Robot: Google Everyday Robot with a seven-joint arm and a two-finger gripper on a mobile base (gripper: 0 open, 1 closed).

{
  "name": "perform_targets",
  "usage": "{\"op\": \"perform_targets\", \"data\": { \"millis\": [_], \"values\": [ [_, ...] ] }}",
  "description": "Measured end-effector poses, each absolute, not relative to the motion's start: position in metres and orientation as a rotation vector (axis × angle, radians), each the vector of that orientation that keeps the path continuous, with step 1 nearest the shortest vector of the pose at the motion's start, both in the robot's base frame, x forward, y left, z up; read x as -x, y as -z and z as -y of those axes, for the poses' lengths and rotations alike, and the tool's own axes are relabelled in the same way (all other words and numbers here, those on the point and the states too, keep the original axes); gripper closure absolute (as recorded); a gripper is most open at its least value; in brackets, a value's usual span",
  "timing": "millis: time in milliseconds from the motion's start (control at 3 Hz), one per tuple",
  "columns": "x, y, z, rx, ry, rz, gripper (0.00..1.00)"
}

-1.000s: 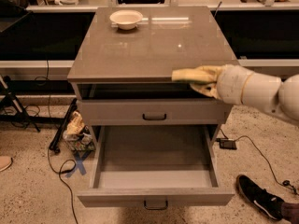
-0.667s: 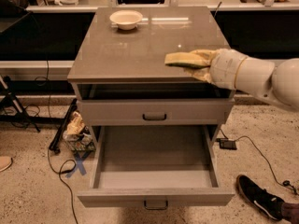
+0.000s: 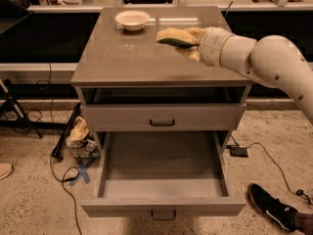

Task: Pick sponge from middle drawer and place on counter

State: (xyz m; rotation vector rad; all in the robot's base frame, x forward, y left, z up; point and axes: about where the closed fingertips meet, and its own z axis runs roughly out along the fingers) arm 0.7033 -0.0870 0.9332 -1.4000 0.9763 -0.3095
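Observation:
My gripper [image 3: 190,39] comes in from the right on the white arm and is shut on the sponge [image 3: 173,36]. The sponge shows its pale yellow foam on top and a dark green edge below. It is held above the right rear part of the counter [image 3: 127,58], a glossy grey-brown slab. The middle drawer [image 3: 164,177] is pulled fully out below, and its flat grey floor is bare. Its small dark handle [image 3: 163,214] shows at the front edge.
A cream round bowl [image 3: 132,19] stands at the counter's back left. The upper drawer front [image 3: 163,117] is shut. A bag of litter [image 3: 80,136] and cables lie on the floor at the left. A black shoe [image 3: 271,207] is at the lower right.
The gripper has carried the sponge up from the counter's front right edge and leftward, further back over the counter top. The drawer has not moved.

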Motion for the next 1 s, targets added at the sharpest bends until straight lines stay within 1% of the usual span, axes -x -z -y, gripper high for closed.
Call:
{"op": "perform_targets", "data": {
  "millis": [333, 1000],
  "values": [
    [-0.754, -0.934, 0.065, 1.361, 0.311, -1.031, 0.97],
    [-0.812, -0.922, 0.023, 1.380, 0.243, -1.077, 0.51]
  ]
}}
